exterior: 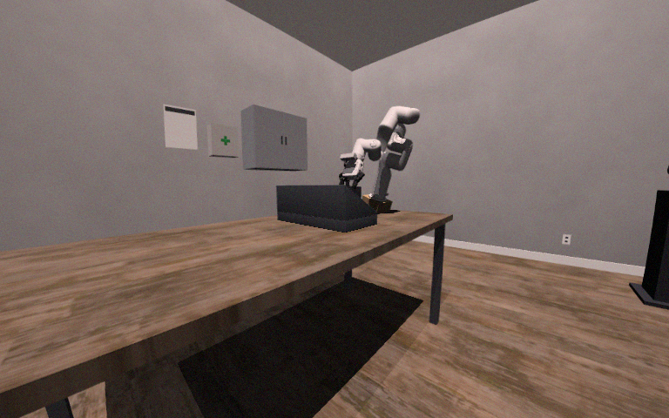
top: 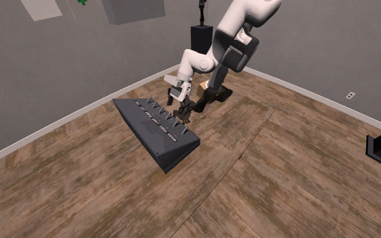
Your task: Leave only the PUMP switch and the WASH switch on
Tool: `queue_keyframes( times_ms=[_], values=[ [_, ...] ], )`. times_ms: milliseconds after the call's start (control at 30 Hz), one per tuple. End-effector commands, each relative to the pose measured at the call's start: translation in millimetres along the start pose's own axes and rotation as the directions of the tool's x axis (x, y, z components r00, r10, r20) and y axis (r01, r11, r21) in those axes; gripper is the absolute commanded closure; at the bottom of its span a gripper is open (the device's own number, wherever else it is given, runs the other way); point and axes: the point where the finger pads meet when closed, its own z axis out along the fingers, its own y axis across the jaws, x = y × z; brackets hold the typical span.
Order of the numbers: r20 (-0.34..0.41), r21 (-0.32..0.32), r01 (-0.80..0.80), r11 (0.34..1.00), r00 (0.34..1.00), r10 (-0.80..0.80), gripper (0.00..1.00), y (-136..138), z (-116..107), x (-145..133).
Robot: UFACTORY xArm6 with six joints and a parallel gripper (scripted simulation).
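Observation:
A dark grey wedge-shaped console point(top: 151, 132) point(exterior: 320, 204) lies on the wooden table point(top: 252, 168) point(exterior: 197, 256). A row of several small toggle switches point(top: 168, 115) runs along its upper edge, with white labels below them too small to read. My gripper point(top: 183, 107) point(exterior: 351, 182) is open and empty. It hangs just behind the console's top edge, close to the middle switches of the row. In the exterior view the console's back hides the switches.
The arm's base point(top: 210, 90) point(exterior: 377, 203) stands on the table behind the console. A wall cabinet point(exterior: 273, 138) and a first-aid box point(exterior: 224, 140) hang on the far wall. A black stand point(exterior: 656, 251) is on the floor at the right.

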Motion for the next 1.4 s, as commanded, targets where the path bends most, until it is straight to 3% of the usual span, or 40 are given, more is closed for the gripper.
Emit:
queue_keyframes(
  times_ms=[0, 900, 1367],
  values=[
    [-0.003, 0.0, 0.0, 1.0, 1.0, 0.0, 0.0, 0.4, -0.5, 1.5],
    [-0.003, 0.0, 0.0, 1.0, 1.0, 0.0, 0.0, 67.5, -0.5, 1.5],
    [-0.003, 0.0, 0.0, 1.0, 1.0, 0.0, 0.0, 71.7, -0.5, 1.5]
  ],
)
